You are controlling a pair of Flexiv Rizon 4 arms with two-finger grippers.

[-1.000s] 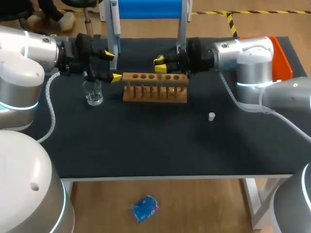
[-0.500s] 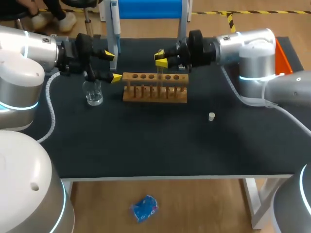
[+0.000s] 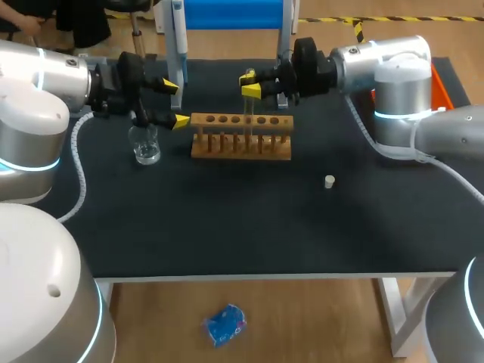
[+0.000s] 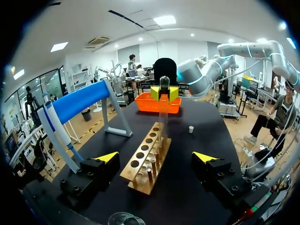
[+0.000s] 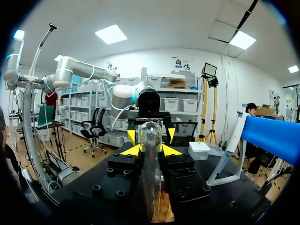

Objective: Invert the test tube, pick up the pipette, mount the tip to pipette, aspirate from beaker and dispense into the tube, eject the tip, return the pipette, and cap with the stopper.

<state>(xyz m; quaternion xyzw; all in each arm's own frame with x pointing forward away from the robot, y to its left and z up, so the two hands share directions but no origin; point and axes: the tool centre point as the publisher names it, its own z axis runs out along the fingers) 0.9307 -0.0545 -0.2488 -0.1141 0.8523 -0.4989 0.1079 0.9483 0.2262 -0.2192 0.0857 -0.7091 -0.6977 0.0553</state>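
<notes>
A clear test tube (image 3: pixel 248 106) stands upright with its rounded end up. My right gripper (image 3: pixel 250 83) is shut on its upper part, above the wooden rack (image 3: pixel 240 145). In the right wrist view the tube (image 5: pixel 151 140) sits between my right gripper's (image 5: pixel 150 151) yellow tips. From the left wrist view the tube (image 4: pixel 163 110) reaches down to the rack (image 4: pixel 140 164); whether it has left its hole is unclear. My left gripper (image 3: pixel 175 103) stands open beside the rack's left end, above the glass beaker (image 3: pixel 145 145). The pipette (image 3: pixel 178 38) hangs on the blue stand. A small white stopper (image 3: pixel 330 181) lies right of the rack.
An orange bin (image 3: pixel 440 89) sits at the table's far right corner. The blue stand's legs (image 3: pixel 281 45) rise just behind the rack and both grippers. A white cable (image 3: pixel 78 170) runs over the mat on the left.
My right gripper has risen with the test tube, drawing it up out of the rack. The left arm has not moved.
</notes>
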